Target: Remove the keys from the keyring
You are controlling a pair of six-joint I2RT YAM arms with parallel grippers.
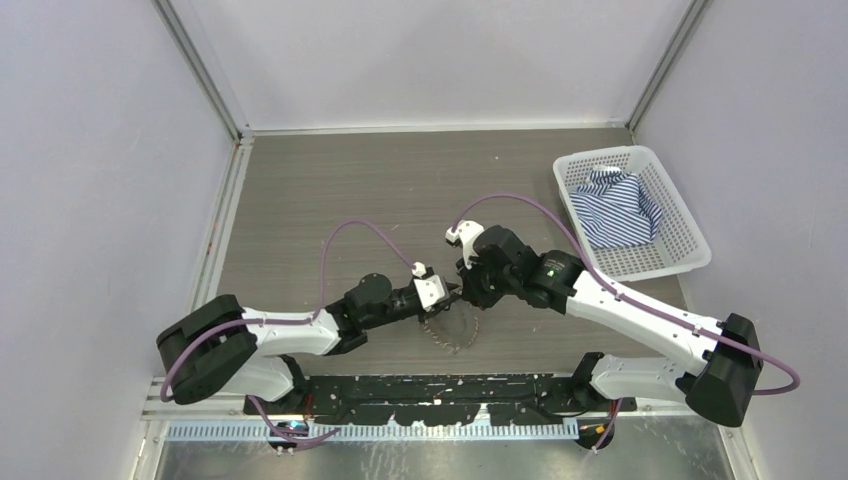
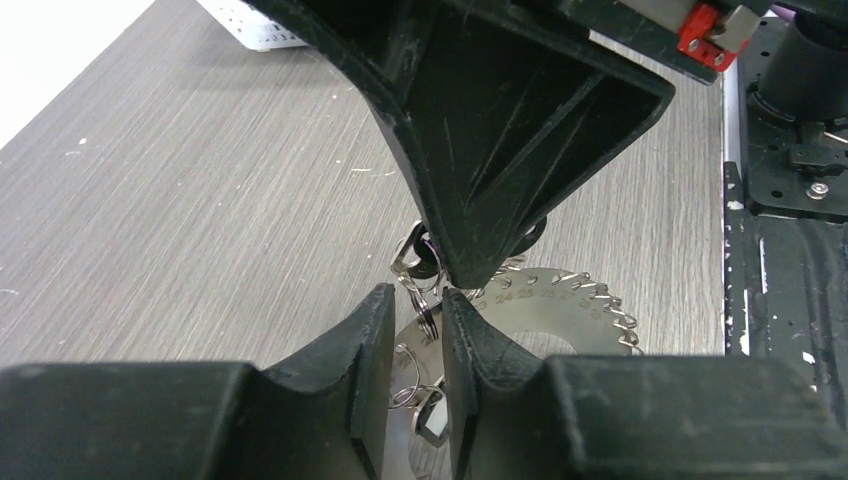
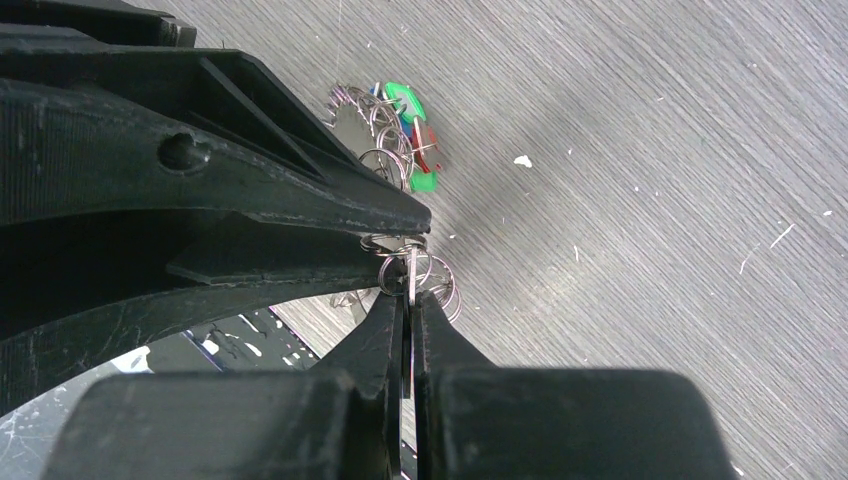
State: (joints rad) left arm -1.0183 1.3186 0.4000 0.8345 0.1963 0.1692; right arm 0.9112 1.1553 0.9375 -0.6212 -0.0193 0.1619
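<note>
The right hand (image 3: 409, 298) is pinched shut on a key; the left hand (image 2: 417, 300), narrowly parted, straddles a cluster of rings (image 2: 427, 316) at the rim of the keyring (image 2: 560, 310).

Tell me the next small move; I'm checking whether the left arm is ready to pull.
Probably close the left gripper on the small split ring it straddles: the right gripper seems to pinch a key, while the left jaws stand apart around that ring, so a pull would likely slip.

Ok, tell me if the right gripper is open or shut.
Shut: the right gripper pinches a key edge-on, fingers almost touching.
</note>
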